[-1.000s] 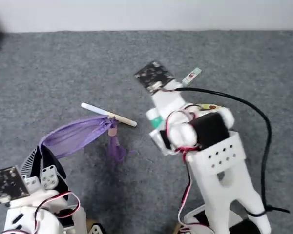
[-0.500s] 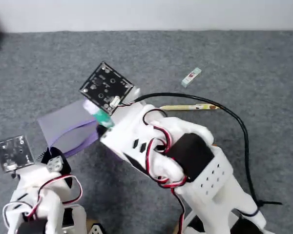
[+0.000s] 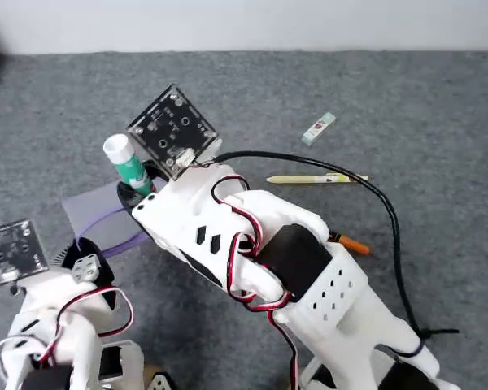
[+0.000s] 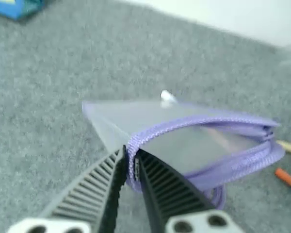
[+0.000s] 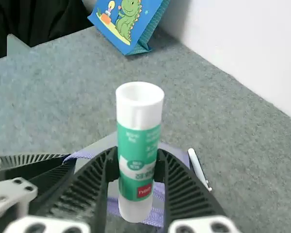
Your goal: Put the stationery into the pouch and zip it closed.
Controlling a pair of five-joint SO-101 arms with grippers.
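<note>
The right arm [image 3: 252, 236] hides most of the pouch [image 3: 93, 213] and, at three o'clock, half an orange pen [image 3: 351, 243]; the small item [image 3: 318, 128] at one o'clock is too small to identify.

Grey, short-napped carpet [image 3: 439, 89] covers the desk from edge to edge. A plain white wall [image 3: 244, 24] runs along the carpet's far side and meets it in a straight line. At the foot of that wall leans a blue paper bag [image 5: 128, 22] printed with a green cartoon dinosaur. Also near the wall, just beside the bag, sits a black mass [image 5: 34, 22], too dark to identify. The light is soft and even, and shadows are faint.
</note>
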